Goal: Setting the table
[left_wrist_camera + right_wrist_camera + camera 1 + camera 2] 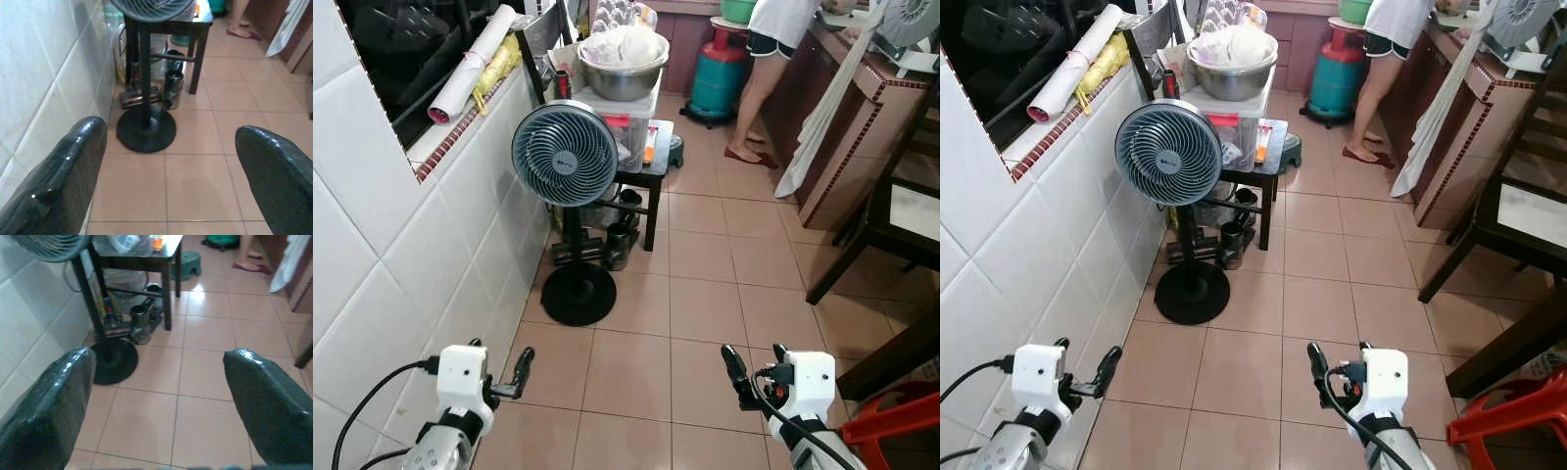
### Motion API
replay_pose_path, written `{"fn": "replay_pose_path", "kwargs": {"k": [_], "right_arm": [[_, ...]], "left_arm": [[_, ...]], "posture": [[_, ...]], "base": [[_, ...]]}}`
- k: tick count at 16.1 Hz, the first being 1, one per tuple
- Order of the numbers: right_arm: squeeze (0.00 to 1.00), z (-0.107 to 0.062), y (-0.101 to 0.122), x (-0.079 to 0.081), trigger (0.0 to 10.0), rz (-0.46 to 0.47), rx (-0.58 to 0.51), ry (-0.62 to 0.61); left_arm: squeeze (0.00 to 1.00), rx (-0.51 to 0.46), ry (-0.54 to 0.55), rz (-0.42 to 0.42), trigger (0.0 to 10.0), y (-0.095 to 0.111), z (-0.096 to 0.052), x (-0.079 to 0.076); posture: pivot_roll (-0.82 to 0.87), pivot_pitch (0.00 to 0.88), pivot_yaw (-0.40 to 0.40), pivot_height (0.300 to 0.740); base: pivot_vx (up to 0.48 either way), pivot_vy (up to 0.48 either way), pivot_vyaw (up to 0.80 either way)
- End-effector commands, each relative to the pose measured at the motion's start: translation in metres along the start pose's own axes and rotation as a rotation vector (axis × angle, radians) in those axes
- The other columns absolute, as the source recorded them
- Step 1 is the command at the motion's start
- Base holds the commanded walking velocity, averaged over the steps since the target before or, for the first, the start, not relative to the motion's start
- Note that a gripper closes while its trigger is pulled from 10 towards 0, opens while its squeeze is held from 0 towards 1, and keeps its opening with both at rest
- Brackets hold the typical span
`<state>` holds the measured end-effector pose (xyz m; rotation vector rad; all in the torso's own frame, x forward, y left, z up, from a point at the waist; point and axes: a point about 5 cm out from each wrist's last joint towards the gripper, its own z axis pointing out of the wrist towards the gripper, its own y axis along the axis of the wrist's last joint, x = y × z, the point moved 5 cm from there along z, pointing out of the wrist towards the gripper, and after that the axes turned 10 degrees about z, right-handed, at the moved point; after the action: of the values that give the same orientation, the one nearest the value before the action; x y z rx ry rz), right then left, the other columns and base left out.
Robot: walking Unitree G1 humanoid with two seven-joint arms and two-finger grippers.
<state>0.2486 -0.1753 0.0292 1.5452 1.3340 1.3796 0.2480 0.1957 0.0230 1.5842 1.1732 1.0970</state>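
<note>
My left hand (168,166) is held low in front of me beside the white tiled wall (401,245), its two black fingers (63,171) spread wide with nothing between them. My right hand (156,401) hangs level with it over the tiled floor (705,294), likewise released and empty. Ahead stands a grey pedestal fan (564,155) on a round black base, just beside the wall. Behind it a small dark bench (651,166) carries a clear plastic box (625,122) with a big steel bowl (623,67) on top. A teal gas cylinder (717,74) stands further back, near a person's bare legs (751,103) at the tiled counter (862,117). A red plastic stool (891,421) sits at my right, near a dark wooden chair (881,225).
</note>
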Motion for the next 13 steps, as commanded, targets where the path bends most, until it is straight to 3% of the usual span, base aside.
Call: {"fn": "replay_pose_path", "kwargs": {"k": [1, 4, 5, 7, 9, 13], "right_arm": [[0.00, -0.001, 0.004, 0.002, 10.0, 0.009, 0.005, 0.002], [0.00, -0.001, 0.002, 0.000, 10.0, 0.013, 0.023, -0.012], [0.00, -0.001, 0.003, 0.001, 10.0, 0.014, 0.030, -0.015], [0.00, 0.002, 0.005, 0.003, 10.0, 0.013, 0.030, -0.014], [0.00, 0.004, 0.006, 0.005, 10.0, 0.012, 0.036, -0.005], [0.00, 0.008, 0.008, 0.011, 10.0, 0.033, 0.031, 0.012]], "left_arm": [[0.00, -0.026, -0.009, -0.018, 10.0, 0.008, 0.002, -0.001], [0.00, -0.070, -0.008, -0.022, 10.0, 0.021, 0.005, 0.001], [0.00, -0.079, -0.012, -0.058, 10.0, 0.023, 0.007, 0.000], [0.00, -0.103, -0.028, -0.028, 10.0, 0.027, 0.009, -0.001], [0.00, -0.092, -0.051, -0.089, 10.0, 0.026, 0.013, -0.004], [0.00, -0.102, -0.085, -0.109, 10.0, 0.029, 0.017, -0.011]], "posture": [[0.04, 0.000, -0.033, 0.740], [0.04, 0.000, -0.034, 0.740], [0.04, 0.000, -0.034, 0.740], [0.04, 0.000, -0.037, 0.740], [0.03, 0.000, -0.040, 0.740], [0.03, 0.000, -0.030, 0.740]], "base": [[0.000, 0.000, -0.79], [0.000, 0.000, -0.80], [0.000, 0.000, -0.80], [0.000, 0.000, -0.80], [0.000, 0.000, -0.80], [0.000, 0.000, -0.80]]}}
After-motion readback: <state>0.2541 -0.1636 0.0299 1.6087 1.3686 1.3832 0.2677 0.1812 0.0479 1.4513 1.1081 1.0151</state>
